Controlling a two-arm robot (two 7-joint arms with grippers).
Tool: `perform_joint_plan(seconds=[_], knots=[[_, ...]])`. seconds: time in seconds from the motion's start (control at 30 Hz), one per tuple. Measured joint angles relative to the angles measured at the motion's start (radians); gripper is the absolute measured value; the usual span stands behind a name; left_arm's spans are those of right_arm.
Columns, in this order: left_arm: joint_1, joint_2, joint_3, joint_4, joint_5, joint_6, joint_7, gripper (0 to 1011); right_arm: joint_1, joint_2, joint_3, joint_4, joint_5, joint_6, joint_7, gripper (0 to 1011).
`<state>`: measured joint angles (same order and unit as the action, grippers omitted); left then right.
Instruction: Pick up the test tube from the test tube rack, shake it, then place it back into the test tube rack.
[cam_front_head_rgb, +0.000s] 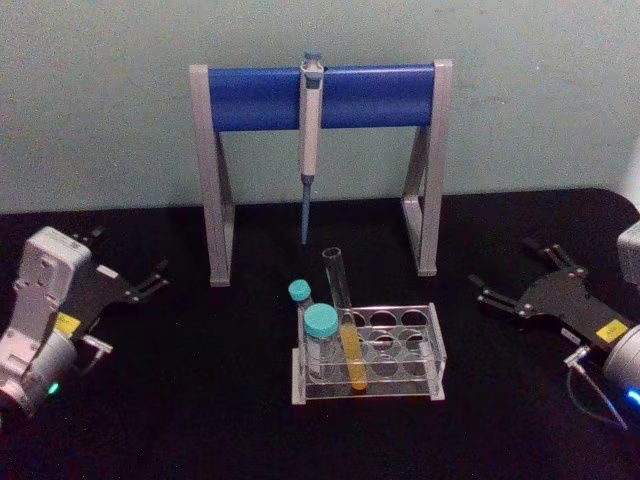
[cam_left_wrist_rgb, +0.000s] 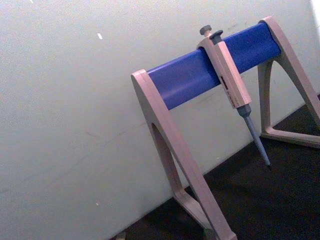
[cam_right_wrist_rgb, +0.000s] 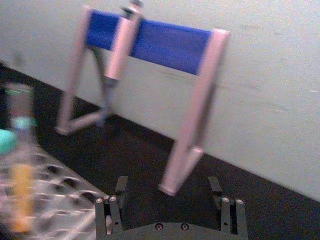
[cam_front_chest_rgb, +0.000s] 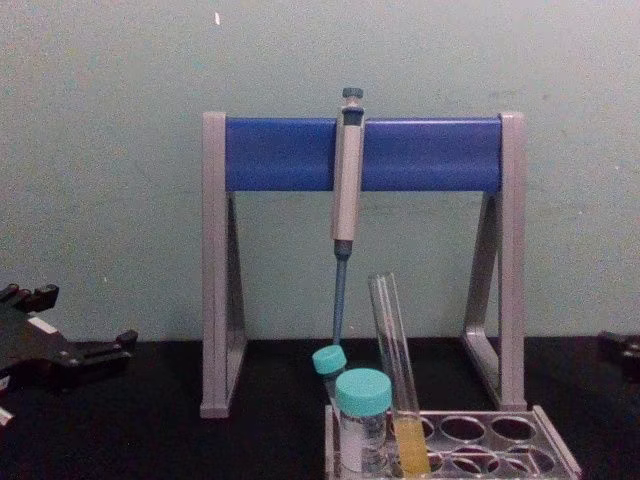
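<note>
Test tube (cam_front_head_rgb: 345, 320) seated tilted in test tube rack (cam_front_head_rgb: 436, 352) — flanked by both grippers, gripped by neither. Left gripper (cam_front_head_rgb: 130, 255) parked well left of rack, fingers spread. Right gripper (cam_front_head_rgb: 512, 272) moving, well right — fingers likewise spread.

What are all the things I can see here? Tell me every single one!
test tube: one, clear with yellow-orange liquid, leaning in the test tube rack's left part
test tube rack: one, clear greyish, middle front of the table
capped tubes: two, teal caps, in the rack's left end beside the test tube
pipette: one, grey-blue, hanging from the stand's crossbar
stand: one, grey legs and blue crossbar, behind the rack
table: one, black, under everything
wall: one, pale green, at the back
left end effector: one, black, open, at the table's left side
right end effector: one, black, open, at the table's right side
</note>
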<state>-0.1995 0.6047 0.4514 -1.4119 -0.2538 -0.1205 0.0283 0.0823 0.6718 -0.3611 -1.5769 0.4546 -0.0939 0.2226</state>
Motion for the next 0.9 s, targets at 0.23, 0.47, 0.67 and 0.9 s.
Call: perform_joint_plan(seconds=[0.23,0.47,0.67,0.9], knots=[[0.0,0.0,0.0,0.0,0.0,0.0,0.0,1001,0.005,0.019,0.003,-0.038,0.104,0.046,0.177,1000],[0.0,0.0,0.0,0.0,0.0,0.0,0.0,1001,0.052,0.009,-0.023,-0.033,0.157,0.123,0.31,1000],[0.0,0.0,0.0,0.0,0.0,0.0,0.0,1001,0.118,-0.013,-0.068,-0.005,0.19,0.183,0.405,1000],[0.0,0.0,0.0,0.0,0.0,0.0,0.0,1001,0.175,-0.036,-0.116,0.029,0.21,0.216,0.443,1000]])
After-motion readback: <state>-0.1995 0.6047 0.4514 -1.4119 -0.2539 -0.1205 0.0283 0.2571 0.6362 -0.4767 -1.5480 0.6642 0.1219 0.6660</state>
